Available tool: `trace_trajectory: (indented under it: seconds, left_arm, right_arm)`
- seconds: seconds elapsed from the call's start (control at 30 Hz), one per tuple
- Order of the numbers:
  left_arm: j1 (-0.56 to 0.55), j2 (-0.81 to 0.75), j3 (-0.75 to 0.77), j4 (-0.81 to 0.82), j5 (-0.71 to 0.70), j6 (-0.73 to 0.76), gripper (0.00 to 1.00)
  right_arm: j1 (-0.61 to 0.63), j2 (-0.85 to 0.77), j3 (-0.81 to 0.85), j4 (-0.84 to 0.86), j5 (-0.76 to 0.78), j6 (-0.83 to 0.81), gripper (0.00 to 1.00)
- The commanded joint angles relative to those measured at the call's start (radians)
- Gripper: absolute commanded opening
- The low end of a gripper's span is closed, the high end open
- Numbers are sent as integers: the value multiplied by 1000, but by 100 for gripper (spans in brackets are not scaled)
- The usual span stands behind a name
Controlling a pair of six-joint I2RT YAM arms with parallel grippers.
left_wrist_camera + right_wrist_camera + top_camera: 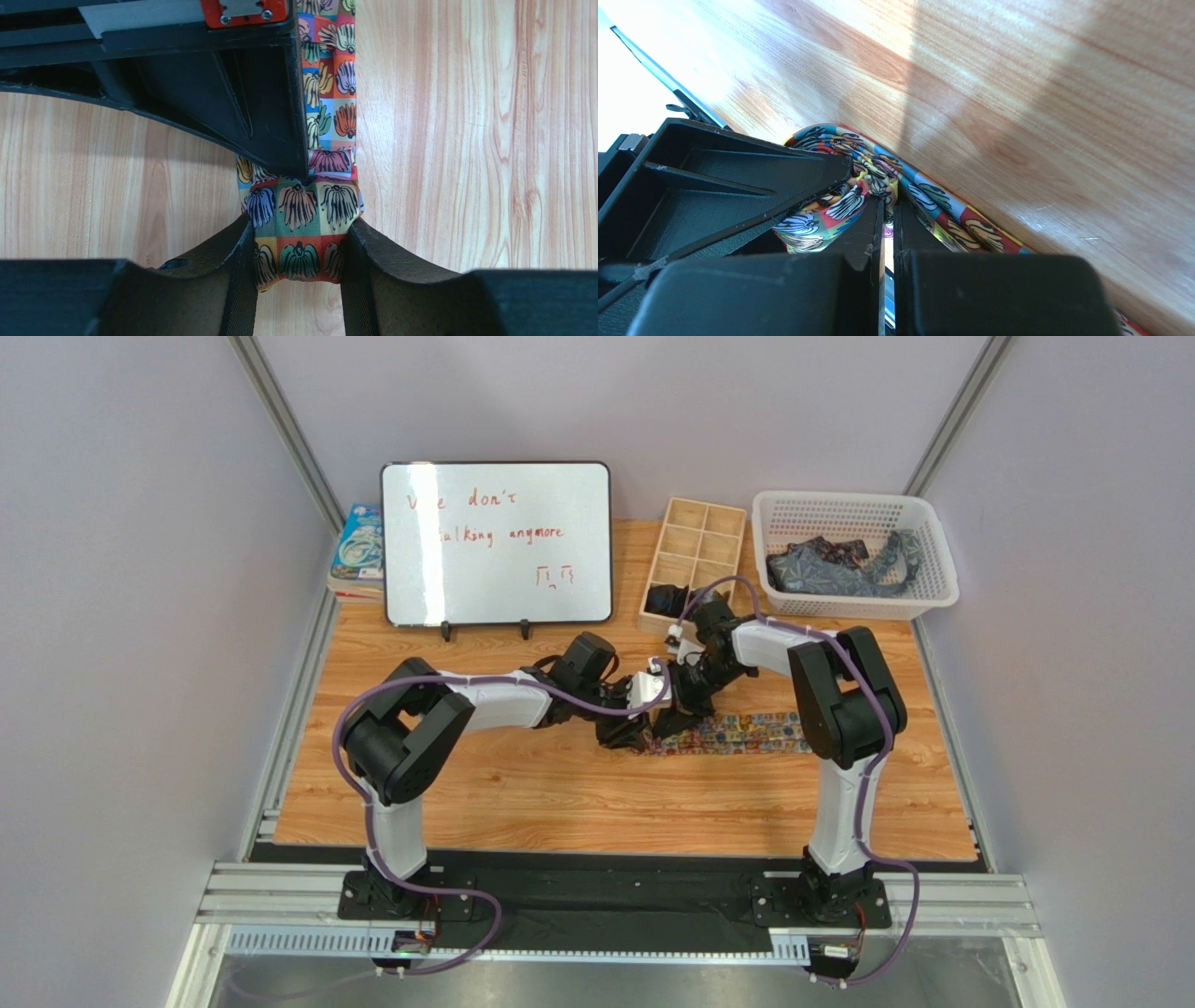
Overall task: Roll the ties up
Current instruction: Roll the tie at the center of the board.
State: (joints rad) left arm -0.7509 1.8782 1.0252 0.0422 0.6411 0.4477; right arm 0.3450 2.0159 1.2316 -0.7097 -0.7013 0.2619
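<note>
A multicoloured floral tie (744, 735) lies stretched along the middle of the wooden table (463, 798). Its left end is folded into a small roll (300, 206). My left gripper (298, 225) has one finger pressed against each side of that roll, and the fabric bulges between them. My right gripper (884, 199) reaches in from the far side, its jaws nearly together with a layer of the tie (843, 203) pinched at the tips. In the top view both grippers, the left (627, 732) and the right (683, 711), meet at the tie's left end. More dark ties (828, 567) lie in a basket.
A white mesh basket (933, 532) stands at the back right. Beside it is a wooden divided box (697, 546) with something dark in its near-left cell. A whiteboard (497, 543) on stands occupies the back left, with a book (358, 546) to its left.
</note>
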Motion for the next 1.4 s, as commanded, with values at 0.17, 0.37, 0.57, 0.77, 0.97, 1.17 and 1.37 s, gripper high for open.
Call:
trace_trajectory:
  seconds: [0.17, 0.37, 0.57, 0.77, 0.97, 1.17, 1.37]
  left_arm:
    - [-7, -77, 7, -186, 187, 150, 22]
    - [-27, -45, 56, -148, 36, 20, 31]
    - [-93, 19, 150, -198, -153, -49, 31]
    - [-149, 39, 95, -241, -248, 20, 30]
    - [-177, 88, 101, -323, -301, 51, 25]
    - [-176, 142, 119, -406, -310, 60, 21]
    - [-177, 179, 165, -459, -301, 55, 18]
  right_arm:
    - [8, 50, -7, 69, 217, -18, 0]
    - [25, 43, -11, 84, 240, 25, 0]
    - [55, 23, -23, 101, 290, 95, 0]
    - [52, 10, -41, 122, 199, 135, 0]
    - [31, 0, -27, 113, 42, 132, 5]
    - [-20, -35, -3, 35, -27, 71, 31]
    - [-78, -80, 19, -48, -61, 22, 35]
